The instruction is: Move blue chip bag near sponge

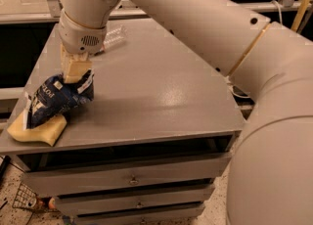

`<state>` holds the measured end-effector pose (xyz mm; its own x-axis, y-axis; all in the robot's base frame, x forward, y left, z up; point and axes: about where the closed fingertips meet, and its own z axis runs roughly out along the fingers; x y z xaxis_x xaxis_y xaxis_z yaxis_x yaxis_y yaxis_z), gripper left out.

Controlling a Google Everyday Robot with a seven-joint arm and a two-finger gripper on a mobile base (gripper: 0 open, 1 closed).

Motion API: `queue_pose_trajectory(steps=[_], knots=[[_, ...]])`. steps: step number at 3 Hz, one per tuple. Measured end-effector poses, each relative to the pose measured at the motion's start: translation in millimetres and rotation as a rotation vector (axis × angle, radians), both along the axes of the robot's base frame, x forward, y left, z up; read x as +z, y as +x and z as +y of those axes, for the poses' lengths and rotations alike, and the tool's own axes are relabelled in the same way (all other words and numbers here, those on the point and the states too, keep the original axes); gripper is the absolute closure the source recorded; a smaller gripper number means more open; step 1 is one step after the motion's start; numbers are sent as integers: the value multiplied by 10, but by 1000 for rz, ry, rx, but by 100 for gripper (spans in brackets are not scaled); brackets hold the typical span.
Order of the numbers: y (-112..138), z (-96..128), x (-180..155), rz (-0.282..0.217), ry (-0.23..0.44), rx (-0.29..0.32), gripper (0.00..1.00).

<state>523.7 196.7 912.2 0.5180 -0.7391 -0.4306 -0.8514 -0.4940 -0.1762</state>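
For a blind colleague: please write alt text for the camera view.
The gripper is letting go of a blue chip bag at its upper edge, the bag lying partly over a pale yellow sponge, at the front left corner of a grey cabinet top. A clear bottle lies farther back.

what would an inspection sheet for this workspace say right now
surface: grey table top, bare across the middle and right
job's things: blue chip bag at the front left corner, its lower end overlapping the sponge
clutter: clear plastic bottle lying at the back, behind the arm's wrist
grippers: gripper at the left of the table, opening at the bag's upper edge
cables: white cable at the upper right, off the table
surroundings: drawers below the top; wire basket on the floor at the lower left
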Motion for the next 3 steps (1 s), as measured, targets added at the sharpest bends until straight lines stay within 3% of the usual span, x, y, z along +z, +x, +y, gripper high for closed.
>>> queue_pose_trajectory(steps=[2, 3], knots=[[-4, 38, -25, 1, 2, 3, 0], [-4, 42, -27, 1, 2, 4, 0]])
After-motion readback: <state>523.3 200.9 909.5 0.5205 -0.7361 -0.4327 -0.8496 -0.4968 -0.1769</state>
